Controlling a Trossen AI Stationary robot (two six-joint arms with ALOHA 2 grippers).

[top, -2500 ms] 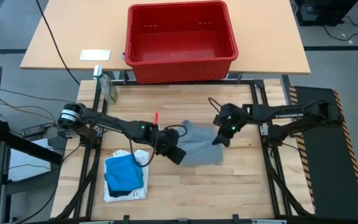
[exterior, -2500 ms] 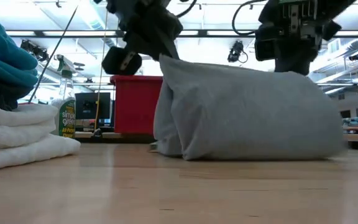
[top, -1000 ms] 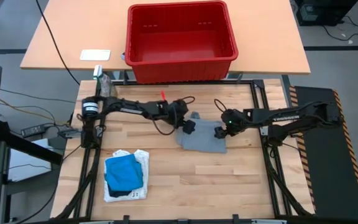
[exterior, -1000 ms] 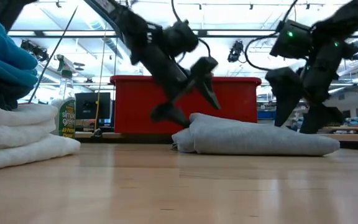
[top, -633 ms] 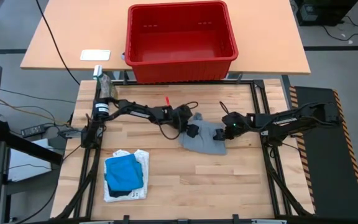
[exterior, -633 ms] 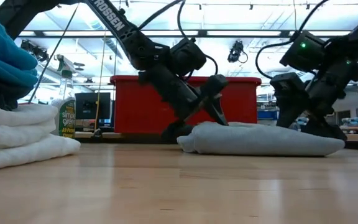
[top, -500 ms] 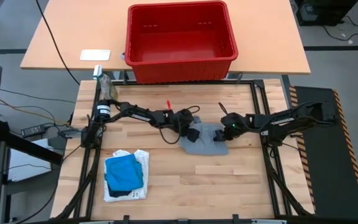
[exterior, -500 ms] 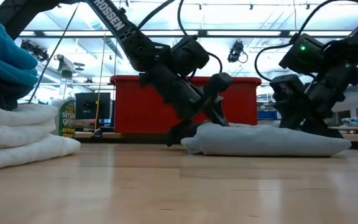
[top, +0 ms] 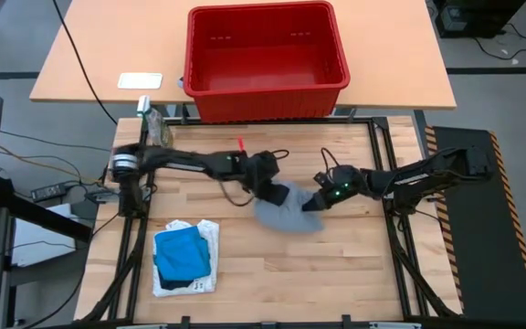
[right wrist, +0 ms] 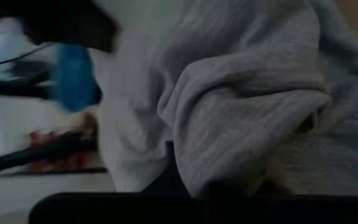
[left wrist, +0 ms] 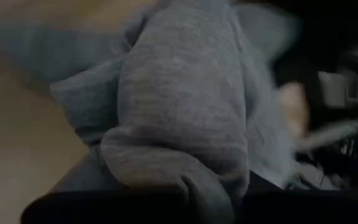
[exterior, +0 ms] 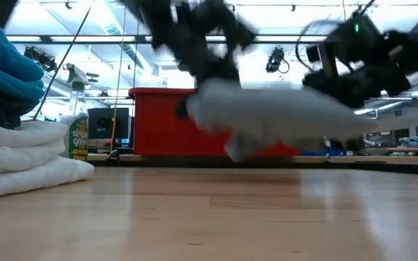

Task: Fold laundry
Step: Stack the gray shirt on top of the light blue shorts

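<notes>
Nearest, a bright blue garment tops the white stack on the table, while mid-table the left gripper and right gripper, jaws clamped on the grey garment, hold it clear of the wood before the red basket.

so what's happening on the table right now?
Both arms have the grey garment between them, lifted clear of the table in the low view. The left tool grips its left side, the right tool its right, each shut on the cloth. A folded pile, bright blue piece on top of white, sits at the table's front left. The red basket on the far table looks empty.
</notes>
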